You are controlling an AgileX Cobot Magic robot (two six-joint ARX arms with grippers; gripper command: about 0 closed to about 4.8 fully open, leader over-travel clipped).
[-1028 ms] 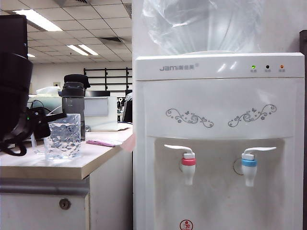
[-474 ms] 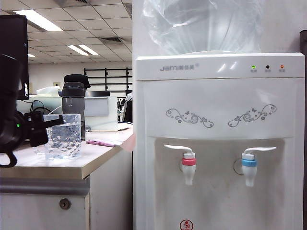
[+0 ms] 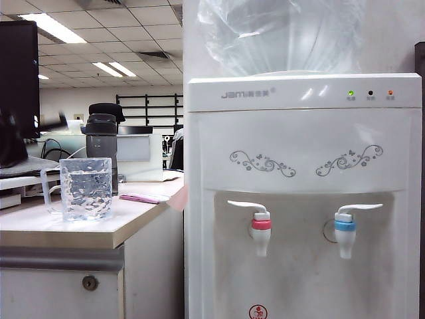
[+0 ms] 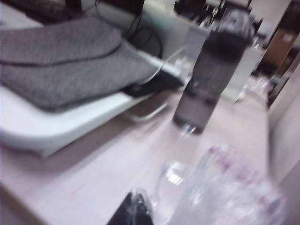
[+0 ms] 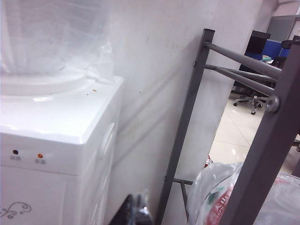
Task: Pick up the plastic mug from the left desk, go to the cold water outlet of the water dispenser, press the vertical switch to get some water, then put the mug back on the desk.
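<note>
In the exterior view, the plastic mug is seen upright near the left desk front edge. In the left wrist view, the left gripper is closed, empty, beside it. In the right wrist view, the right gripper is seen beside the water dispenser; it is closed and empty.

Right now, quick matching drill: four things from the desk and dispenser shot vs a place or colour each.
1. plastic mug
2. grey bottle
3. cold water outlet
4. left gripper

a. light-blue collar
b. shut, holding nothing, close by the mug's handle
c. on the left desk, near its front edge
d. behind the mug, black cap

Pairs: 1-c, 2-d, 3-a, 4-b
</note>
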